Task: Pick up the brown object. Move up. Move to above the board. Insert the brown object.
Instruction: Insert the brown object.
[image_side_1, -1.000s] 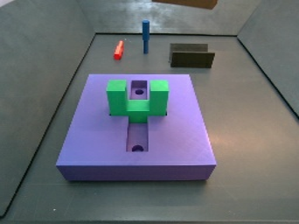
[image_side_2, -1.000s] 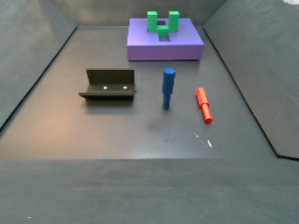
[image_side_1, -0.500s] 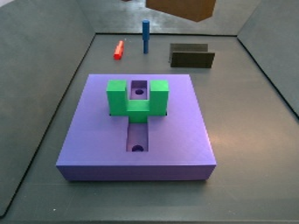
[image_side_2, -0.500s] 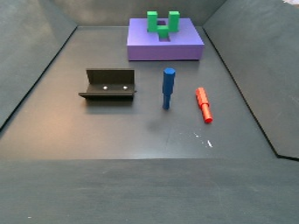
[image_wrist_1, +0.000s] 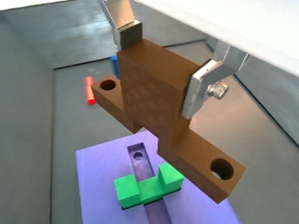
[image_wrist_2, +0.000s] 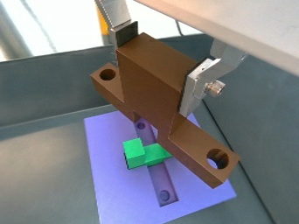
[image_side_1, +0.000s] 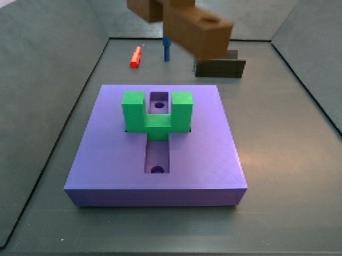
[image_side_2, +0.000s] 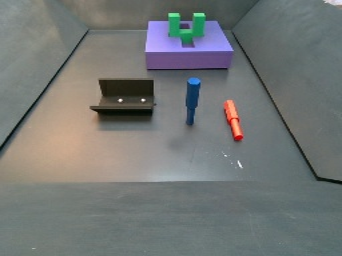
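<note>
My gripper (image_wrist_1: 163, 63) is shut on the brown object (image_wrist_1: 152, 105), a long stepped bar with round holes near its ends, and it also shows in a wrist view (image_wrist_2: 162, 59). One silver finger (image_wrist_1: 201, 86) presses the bar's raised middle; the other pad is on the far side. The bar hangs in the air above the purple-blue board (image_wrist_1: 98, 175), over its groove and the green U-shaped block (image_wrist_1: 145, 185). In a side view the bar (image_side_1: 187, 26) is high above the board's (image_side_1: 203, 150) far edge; the fingers are out of view there. The board (image_side_2: 166, 54) also shows far back.
The dark fixture (image_side_1: 219, 66) (image_side_2: 124, 96) stands on the floor beyond the board. A blue upright peg (image_side_2: 193, 100) and a small red stick (image_side_2: 234, 120) lie near it. Grey walls enclose the floor.
The brown object has come down and towards the board in the side view, from only an edge showing at the top to most of it in view.
</note>
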